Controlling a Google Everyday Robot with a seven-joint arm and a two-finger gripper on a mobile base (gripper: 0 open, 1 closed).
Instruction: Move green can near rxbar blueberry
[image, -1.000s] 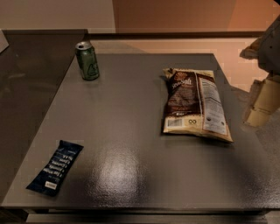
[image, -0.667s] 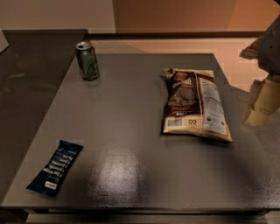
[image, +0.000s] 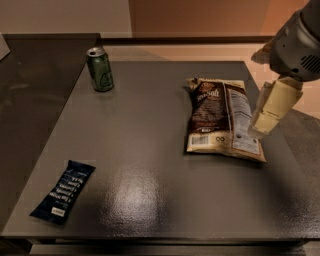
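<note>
Can in question, the green can (image: 100, 69), stood upright in the upper left of the frame, close to the far left corner of the dark table (image: 150, 150), with its silver top open to view and the pale triangle logo facing the camera. Nothing was touching it. The rxbar blueberry (image: 63, 198) lay flat in the lower left of the frame, near the front edge of the table, turned a little diagonal, and it was well apart from the can, with only bare table surface between them. Toward the right of the frame lay a brown-and-cream chip bag (image: 222, 119), also flat, which has no part in the task. The gripper (image: 264, 120) hung at the right edge of the frame, above the right side of this bag and far from the can; it was open. It held nothing that could be seen. By my judgement the task was at its very first step, the approach, and the can was not yet grasped. The next move would probably need a long travel across the frame to the upper left, then a grasp around the body of the can, taking care not to tip it.
</note>
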